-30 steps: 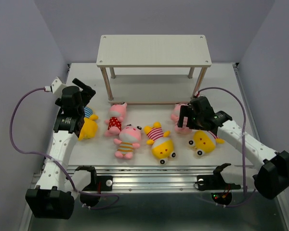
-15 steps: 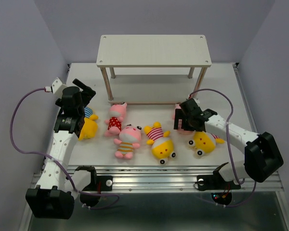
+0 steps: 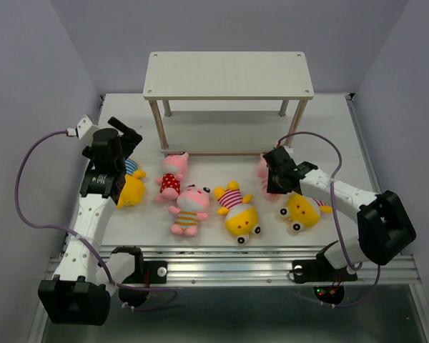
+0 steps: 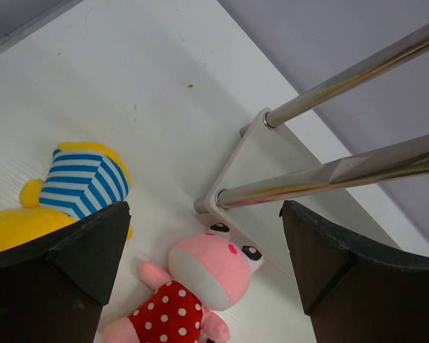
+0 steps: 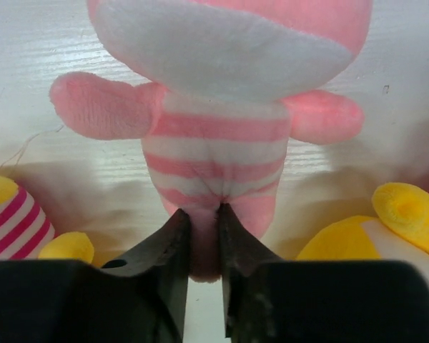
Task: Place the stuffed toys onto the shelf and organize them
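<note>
The shelf (image 3: 229, 73) stands empty at the back of the table. Several stuffed toys lie in front of it. My right gripper (image 3: 274, 179) (image 5: 204, 229) is shut on the lower body of a pink toy in a pink-striped shirt (image 5: 222, 136) (image 3: 262, 168), which lies on the table. A yellow toy (image 3: 300, 211) lies just beside it. My left gripper (image 3: 126, 137) (image 4: 207, 286) hangs open above a yellow toy in a blue-striped shirt (image 4: 82, 179) (image 3: 132, 187) and a pink toy in a red dotted shirt (image 4: 193, 286) (image 3: 172, 179), touching neither.
Another pink striped toy (image 3: 189, 211) and a yellow toy in pink stripes (image 3: 237, 211) lie mid-table. The shelf's metal legs (image 4: 329, 179) and lower board (image 3: 225, 132) are close ahead of the left gripper. A metal rail (image 3: 229, 266) runs along the near edge.
The right arm has reached in toward the pink striped toy and its jaws have closed on the toy's lower body. The left arm has not moved.
</note>
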